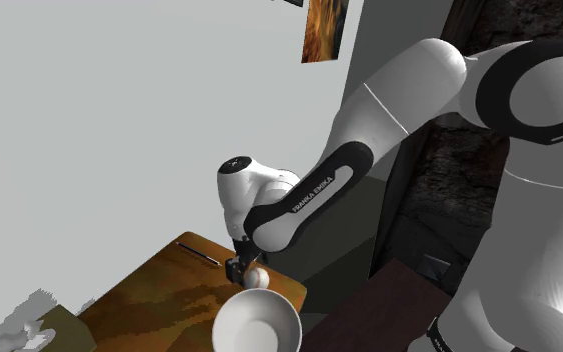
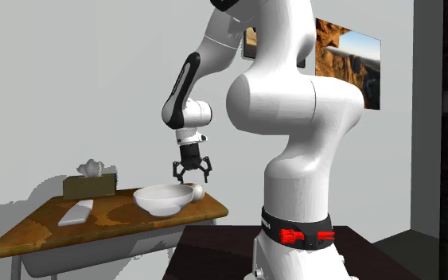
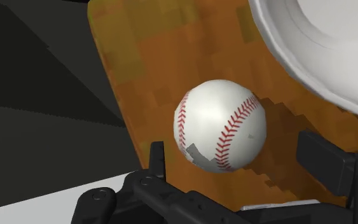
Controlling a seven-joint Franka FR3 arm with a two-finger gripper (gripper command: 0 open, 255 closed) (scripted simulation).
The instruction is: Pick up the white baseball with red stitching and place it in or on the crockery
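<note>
The wrist view gave what the others could not: the red stitching on the white baseball (image 3: 220, 125) and the gap on each side of it. The gripper (image 3: 241, 164) stood wide, its black fingers (image 3: 157, 159) flanking the baseball without touching it, so nothing was held. The baseball lay on the brown wooden table (image 3: 145, 63), near the table's edge and just beside the rim of the white bowl (image 3: 311, 44), outside it.

The second exterior view showed heights instead. There the gripper (image 2: 192, 176) hung just above the baseball (image 2: 197, 192), fingers splayed. The baseball rested on the table (image 2: 23, 232) close by the bowl's (image 2: 162, 204) outer wall; whether they touched could not be judged. That view also took in the table's far end, where a tan tissue box (image 2: 89, 187) held a white tuft of tissue, with a flat pale slab (image 2: 76, 212) in front of it.

The shoulder view looked down into the bowl (image 1: 224, 322), showing its bare white inside, with the baseball (image 1: 256, 274) at its rim under the gripper (image 1: 239, 268)
</note>
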